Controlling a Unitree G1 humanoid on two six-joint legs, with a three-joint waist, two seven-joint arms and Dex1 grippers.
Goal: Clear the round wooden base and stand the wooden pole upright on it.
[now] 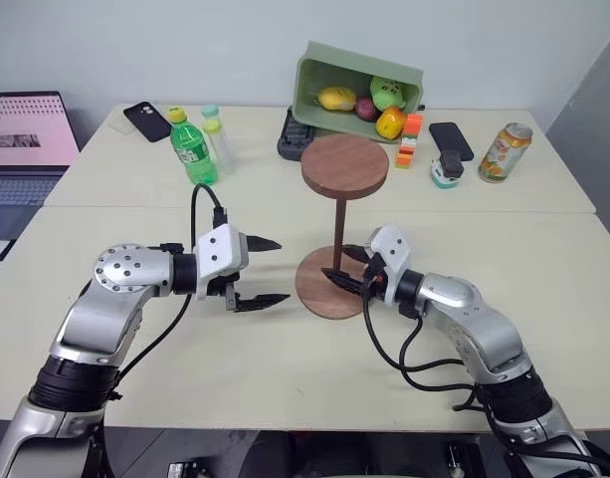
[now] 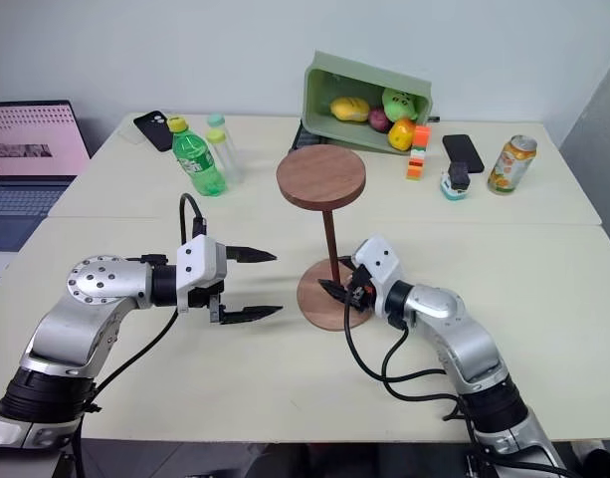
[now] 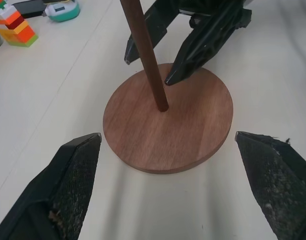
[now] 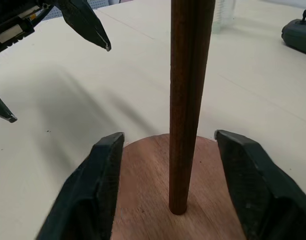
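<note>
The round wooden base [image 1: 322, 295] lies flat on the table in front of me. The wooden pole [image 1: 339, 234] stands upright in its centre hole [image 3: 162, 107], with its round disc [image 1: 345, 166] at the top. My right gripper [image 4: 170, 136] is open around the pole, with a gap between the pole and each finger. The fingertips [image 3: 170, 80] hover well above the base. My left gripper [image 1: 263, 271] is open just left of the base, holding nothing, with its fingers [image 3: 75, 170] pointed at the base's edge.
At the back stand a tipped green bin [image 1: 356, 88] of toy fruit, a green bottle [image 1: 192, 147], a clear bottle [image 1: 218, 137], two phones [image 1: 146, 120] [image 1: 451, 139], a can [image 1: 505, 151], toy bricks [image 1: 411, 139] and a black controller [image 1: 293, 134]. A laptop [image 1: 24, 139] sits far left.
</note>
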